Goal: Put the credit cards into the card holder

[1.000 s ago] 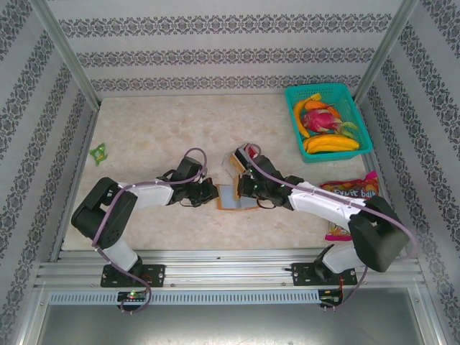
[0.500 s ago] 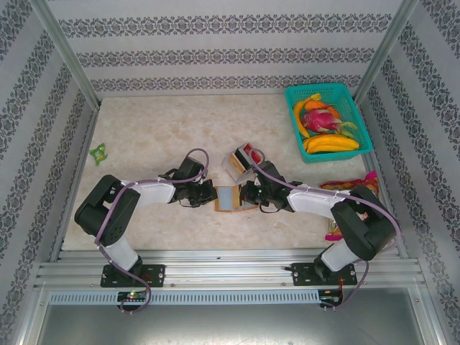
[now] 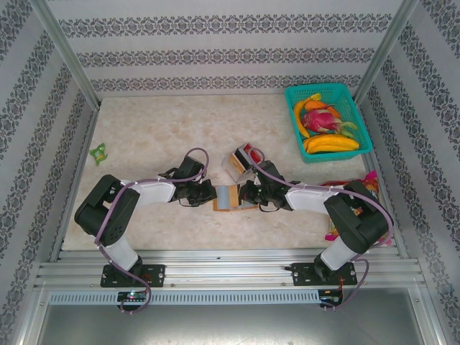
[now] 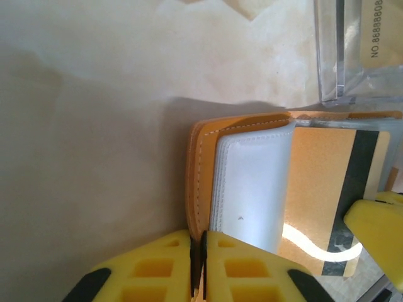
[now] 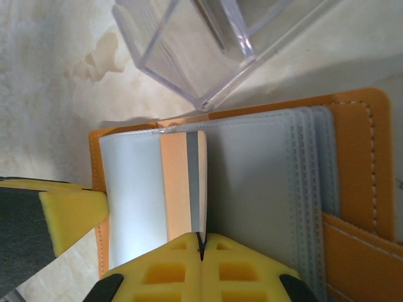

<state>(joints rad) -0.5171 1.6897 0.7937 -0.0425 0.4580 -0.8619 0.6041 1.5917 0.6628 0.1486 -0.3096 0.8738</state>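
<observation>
The orange-tan card holder [image 3: 228,198] lies open on the table between both grippers. My left gripper [image 3: 210,192] is shut on its orange outer edge [image 4: 200,176], and the pale grey inner pocket [image 4: 252,182] sits just right of the fingers. My right gripper [image 5: 201,242] is shut on a tan credit card [image 5: 179,189] with a grey stripe. The card slants at the mouth of the holder's left grey pocket [image 5: 129,189]. In the left wrist view the same card [image 4: 318,182] shows its dark stripe. Another card, red, rests in the clear box [image 3: 243,158].
A clear plastic box [image 5: 201,50] stands just beyond the holder. A teal basket of fruit [image 3: 328,122] sits at the back right, a snack bag [image 3: 352,188] by the right arm, and a small green item [image 3: 98,152] at the far left.
The right arm has folded in, its elbow swinging left, and its gripper has lowered the card toward the holder. The left arm has barely moved.
</observation>
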